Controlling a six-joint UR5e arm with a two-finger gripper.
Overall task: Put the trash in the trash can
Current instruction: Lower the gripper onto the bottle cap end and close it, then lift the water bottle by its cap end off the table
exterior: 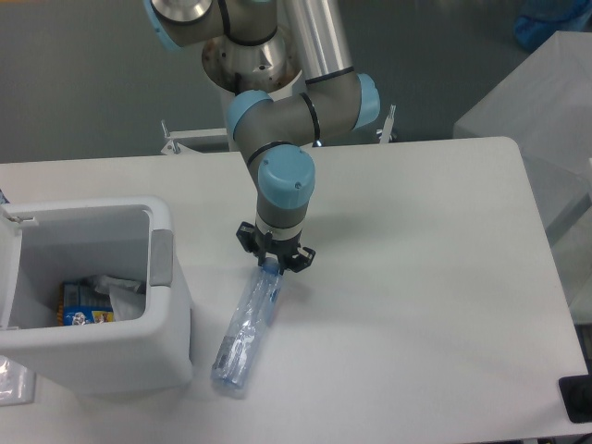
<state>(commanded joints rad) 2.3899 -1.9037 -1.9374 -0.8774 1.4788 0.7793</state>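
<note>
Bottle [248, 328]: crushed clear plastic, laid on the table [416, 277] just beside the trash can [139, 361].
Gripper [274, 262]: fingers nearly shut around the capped end; firm contact cannot be told.
Handling: judged light, springy, slippery; best held at the stiff neck.

The long crushed clear plastic bottle [248, 331] had a blue cap, the boxy white plastic trash can [139, 356] a grey side strip, on the white table [416, 277].
</note>
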